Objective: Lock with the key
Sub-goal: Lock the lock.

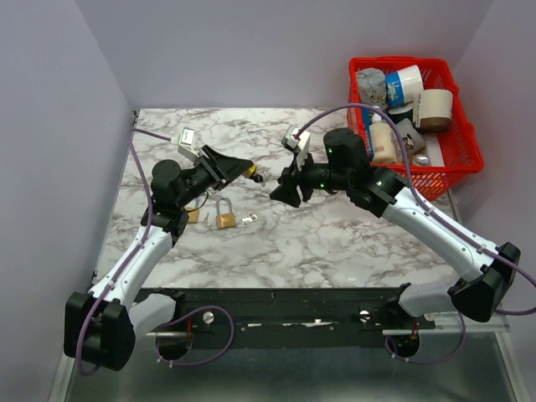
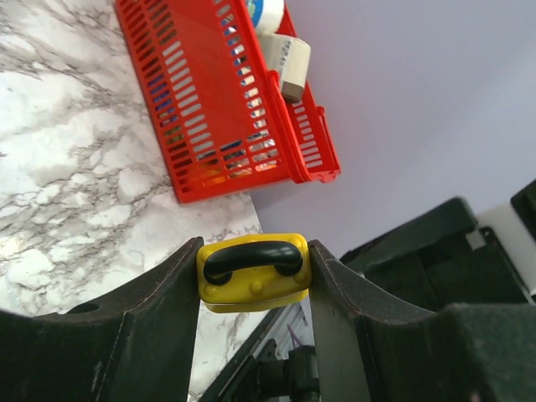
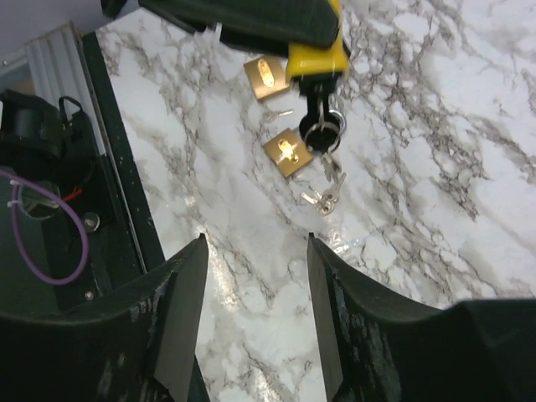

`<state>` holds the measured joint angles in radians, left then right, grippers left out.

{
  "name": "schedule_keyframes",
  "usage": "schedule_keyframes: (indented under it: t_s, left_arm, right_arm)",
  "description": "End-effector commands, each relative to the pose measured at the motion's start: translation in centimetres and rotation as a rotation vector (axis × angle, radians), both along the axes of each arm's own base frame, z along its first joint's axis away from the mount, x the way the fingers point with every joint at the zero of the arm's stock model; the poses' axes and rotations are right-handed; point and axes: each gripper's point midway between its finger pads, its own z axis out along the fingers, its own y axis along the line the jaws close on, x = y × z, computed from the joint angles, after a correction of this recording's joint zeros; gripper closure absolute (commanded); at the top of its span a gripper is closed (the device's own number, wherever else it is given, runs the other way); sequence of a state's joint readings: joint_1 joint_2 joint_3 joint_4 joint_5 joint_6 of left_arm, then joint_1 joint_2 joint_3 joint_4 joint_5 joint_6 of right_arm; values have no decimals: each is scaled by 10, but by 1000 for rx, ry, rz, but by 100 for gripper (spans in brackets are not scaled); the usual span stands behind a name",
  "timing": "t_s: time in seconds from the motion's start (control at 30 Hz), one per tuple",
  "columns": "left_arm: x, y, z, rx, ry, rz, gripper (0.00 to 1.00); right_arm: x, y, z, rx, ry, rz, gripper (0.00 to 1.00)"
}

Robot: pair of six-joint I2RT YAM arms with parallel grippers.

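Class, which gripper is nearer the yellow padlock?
Left. The left gripper is shut on the yellow padlock; the right gripper hangs open, apart from it, on its right side.

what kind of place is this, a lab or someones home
Most likely a robot lab test cell, not a home: left arm and right arm bolted at the edge of a marble-patterned table, plain walls boxing it in, a red basket of props in the far corner.
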<state>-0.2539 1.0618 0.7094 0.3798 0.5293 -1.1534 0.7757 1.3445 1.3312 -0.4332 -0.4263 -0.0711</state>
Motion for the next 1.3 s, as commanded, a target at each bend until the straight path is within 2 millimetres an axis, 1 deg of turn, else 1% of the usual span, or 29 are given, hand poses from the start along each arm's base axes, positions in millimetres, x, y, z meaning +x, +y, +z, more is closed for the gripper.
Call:
schedule_keyframes:
  t_s: [0.0, 0.07, 0.1, 0.2, 0.37, 0.57, 0.67, 0.77, 0.8, 0.97, 1.23, 1.27]
  left_arm:
    - [-24, -13, 32, -43, -120, -80, 100]
    - [-25, -14, 32, -48, -115, -84, 100]
    - [-26, -15, 33, -50, -116, -87, 100]
    - [-27, -17, 37, -58, -119, -92, 100]
    - [-30, -21, 41, -66, -115, -102, 100]
    - [-33, -25, 40, -62, -111, -112, 100]
    - [-32, -25, 38, -61, -106, -111, 100]
    - [-32, -25, 41, -65, -110, -111, 100]
    - [-31, -25, 41, -66, -109, -110, 100]
    - [-32, -27, 42, -70, -107, -113, 100]
    - [-31, -28, 37, -67, -83, -108, 100]
    - [-31, -28, 34, -66, -71, -108, 100]
  right_arm:
    - [16, 13, 16, 30, -42, -6, 39]
    - [18, 16, 21, 42, -46, -3, 39]
    - [19, 19, 18, 37, -36, 0, 39]
    - [20, 23, 19, 46, -33, 8, 39]
    - [27, 25, 18, 48, -40, -10, 41]
    - [33, 26, 18, 50, -51, -31, 44]
    - [35, 27, 18, 52, -55, -37, 47]
    - [35, 28, 15, 46, -54, -31, 53]
    - [35, 28, 12, 41, -51, -29, 57]
    - [39, 27, 5, 30, -52, -43, 66]
    - [43, 29, 2, 27, -52, -52, 69]
    - [43, 30, 1, 26, -50, -53, 69]
